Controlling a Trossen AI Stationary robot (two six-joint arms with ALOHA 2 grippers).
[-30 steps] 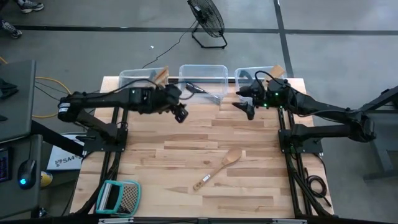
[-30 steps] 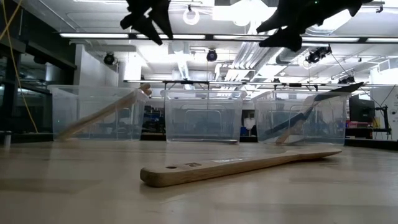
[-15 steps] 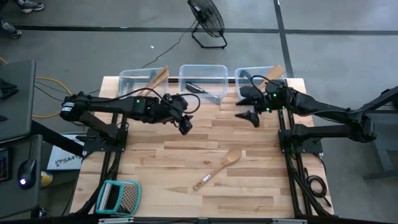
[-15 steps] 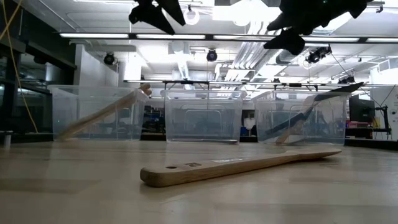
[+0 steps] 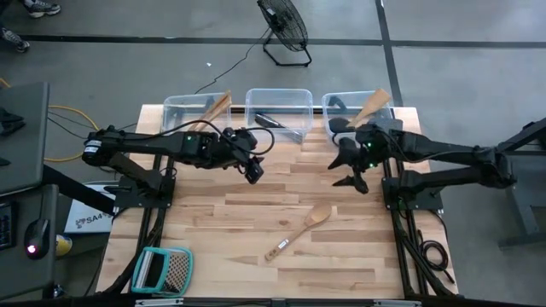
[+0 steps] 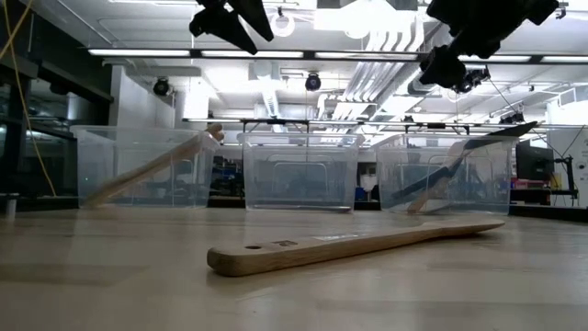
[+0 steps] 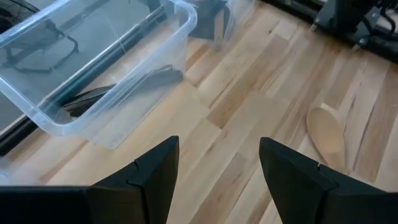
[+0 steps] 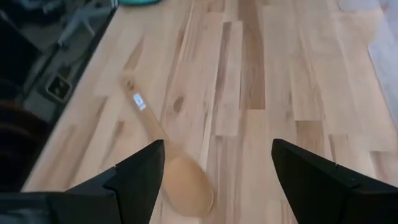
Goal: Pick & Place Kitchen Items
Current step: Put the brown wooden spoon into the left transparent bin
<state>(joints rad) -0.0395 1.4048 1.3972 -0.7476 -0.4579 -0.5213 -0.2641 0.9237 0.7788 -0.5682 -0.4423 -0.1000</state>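
Observation:
A pale wooden spoon [image 5: 299, 231] lies flat on the table, bowl toward the far right; it also shows in the low view [image 6: 354, 245], the left wrist view [image 7: 328, 135] and the right wrist view [image 8: 169, 166]. My right gripper [image 5: 351, 169] is open and empty, high above the table, on the far right side of the spoon. My left gripper [image 5: 252, 170] is open and empty, above the table in front of the middle bin [image 5: 278, 109]. Wooden utensils lean in the left bin [image 5: 191, 108] and right bin [image 5: 354, 104]; black ones lie in the middle bin.
Three clear bins stand along the far edge. A teal-framed flat grater [image 5: 162, 270] lies at the near left corner. Bare wood lies around the spoon. A floor fan [image 5: 284, 30] stands beyond the table.
My right gripper has moved from beside the right bin toward the table's near edge and toward the spoon. My left gripper has moved a little toward the near and right edges, then kept still. The spoon has not moved.

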